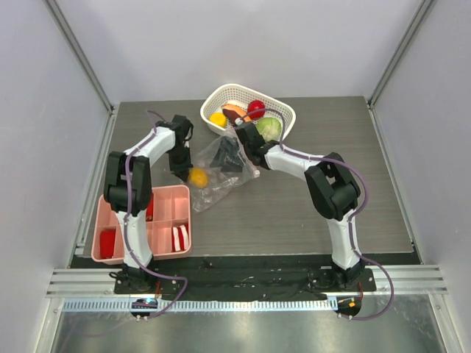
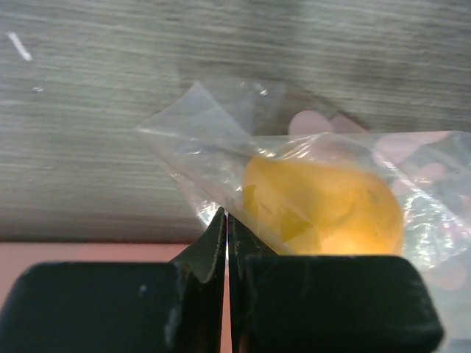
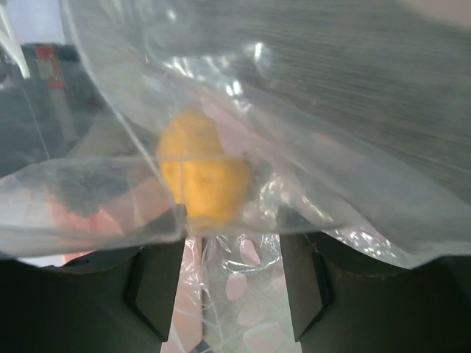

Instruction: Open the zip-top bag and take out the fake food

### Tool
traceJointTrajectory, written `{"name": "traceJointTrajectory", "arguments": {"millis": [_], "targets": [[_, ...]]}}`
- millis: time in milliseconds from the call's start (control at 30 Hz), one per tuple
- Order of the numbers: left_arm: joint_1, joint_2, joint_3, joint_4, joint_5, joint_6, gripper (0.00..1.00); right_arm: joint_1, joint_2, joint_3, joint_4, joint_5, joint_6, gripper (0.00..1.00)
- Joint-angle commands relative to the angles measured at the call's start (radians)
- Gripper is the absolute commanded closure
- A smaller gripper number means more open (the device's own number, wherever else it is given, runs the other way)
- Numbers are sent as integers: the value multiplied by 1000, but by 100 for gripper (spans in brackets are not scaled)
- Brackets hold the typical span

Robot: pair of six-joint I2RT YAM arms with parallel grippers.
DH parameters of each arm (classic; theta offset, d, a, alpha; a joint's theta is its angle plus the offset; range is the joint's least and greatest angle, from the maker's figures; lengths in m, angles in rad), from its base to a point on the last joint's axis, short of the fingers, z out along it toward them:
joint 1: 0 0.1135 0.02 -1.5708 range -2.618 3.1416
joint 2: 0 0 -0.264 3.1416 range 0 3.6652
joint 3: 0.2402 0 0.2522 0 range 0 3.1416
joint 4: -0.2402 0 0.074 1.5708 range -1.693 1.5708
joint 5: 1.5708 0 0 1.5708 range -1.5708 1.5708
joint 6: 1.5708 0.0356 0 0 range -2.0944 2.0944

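The clear zip-top bag (image 1: pixel 218 170) lies crumpled mid-table with one yellow-orange fruit (image 1: pixel 198 177) inside. My left gripper (image 1: pixel 181 172) is shut on the bag's edge, and the left wrist view shows the jaws pinching the film (image 2: pixel 210 195) beside the fruit (image 2: pixel 324 209). My right gripper (image 1: pixel 231 153) is open with its fingers inside the bag's mouth. In the right wrist view the fruit (image 3: pixel 202 176) sits ahead of the spread fingers (image 3: pixel 158 283), and film (image 3: pixel 338 184) drapes ahead of them. A green ball (image 1: pixel 268 129), red fruit (image 1: pixel 256 108), yellow fruit (image 1: pixel 218 118) and orange-brown wedge (image 1: pixel 235 112) lie in the basket.
The white mesh basket (image 1: pixel 283 109) stands at the back centre, just behind the right gripper. A pink compartment tray (image 1: pixel 168 200) with red and red-white pieces sits at the front left, under the left arm. Grey walls border the table on both sides.
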Motion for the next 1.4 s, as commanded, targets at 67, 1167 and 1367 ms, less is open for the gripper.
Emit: {"name": "traceJointTrajectory", "arguments": {"millis": [67,1167,1367], "targets": [[-33,14,30,86,104,-43,100,26,46,75,40,-39,-48,36],[-59,-109,74,79,199,-64,83,81,26,142,-144,39,-77,87],[-46,-230,94,45,200,-42,57,72,-71,162,-268,128,-131,99]]}}
